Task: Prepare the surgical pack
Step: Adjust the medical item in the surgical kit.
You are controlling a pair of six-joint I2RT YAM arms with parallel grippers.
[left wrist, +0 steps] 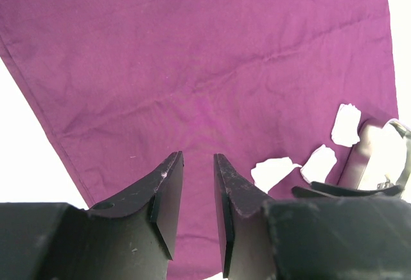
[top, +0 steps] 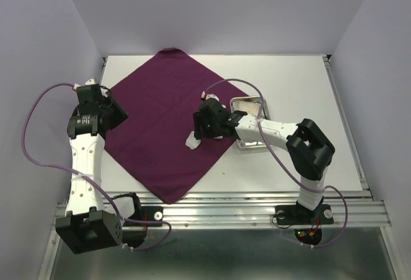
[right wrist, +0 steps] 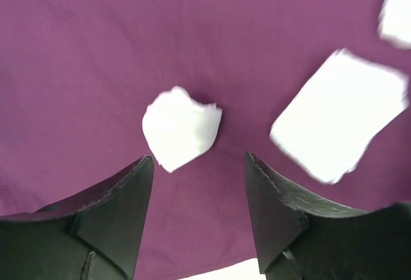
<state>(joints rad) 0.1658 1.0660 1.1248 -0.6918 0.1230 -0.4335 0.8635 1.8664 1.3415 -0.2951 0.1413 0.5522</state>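
White counter (top: 308, 81) lay before you, with the dark purple cloth (top: 160, 119) spread on it as a diamond, one corner toward the near edge and one toward the back wall. Your left fingers (left wrist: 168, 187) hovered above the cloth near its left corner, a narrow gap between them and nothing in it. Your right fingers (right wrist: 125, 193) stood wide apart over the cloth's right half, gripping nothing. A crumpled gauze pad (right wrist: 180, 129) lay on the cloth just beyond their tips, with a flatter gauze pad (right wrist: 340, 116) beside it. Farther right, the steel tray (top: 249, 145) sat at the cloth's right corner, partly hidden by your right arm.
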